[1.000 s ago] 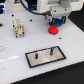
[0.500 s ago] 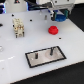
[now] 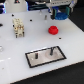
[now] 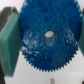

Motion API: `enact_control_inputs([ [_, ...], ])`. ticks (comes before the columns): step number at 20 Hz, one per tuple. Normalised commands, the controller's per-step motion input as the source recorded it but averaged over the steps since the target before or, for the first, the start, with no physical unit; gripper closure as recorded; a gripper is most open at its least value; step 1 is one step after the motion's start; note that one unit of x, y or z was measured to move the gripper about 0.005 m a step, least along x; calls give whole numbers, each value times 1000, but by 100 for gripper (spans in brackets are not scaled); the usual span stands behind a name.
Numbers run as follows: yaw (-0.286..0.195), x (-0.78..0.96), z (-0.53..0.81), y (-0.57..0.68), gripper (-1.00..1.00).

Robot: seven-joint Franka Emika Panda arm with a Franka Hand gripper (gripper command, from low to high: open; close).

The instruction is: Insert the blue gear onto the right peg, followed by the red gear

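**Blue gear up in the grip, red gear waiting on the bench**

Up at the top of the exterior view, the end effector hangs above the white bench, with the blue gear showing as a blue patch at its tip. The wrist view fills with that toothed disc, centre hole plain, green pads pinching it at either side. The red gear rests on the bench below. Nearer the camera lies the dark-framed base plate with its upright pegs.
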Motion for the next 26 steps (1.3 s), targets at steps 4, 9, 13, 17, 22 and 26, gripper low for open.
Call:
enact_control_inputs([
  [4,0,823,453,-179,100],
  [9,0,837,376,-187,100],
  [13,0,866,343,-181,100],
  [17,0,836,268,-246,100],
  [22,0,811,195,-257,100],
  [26,0,772,103,-275,100],
])
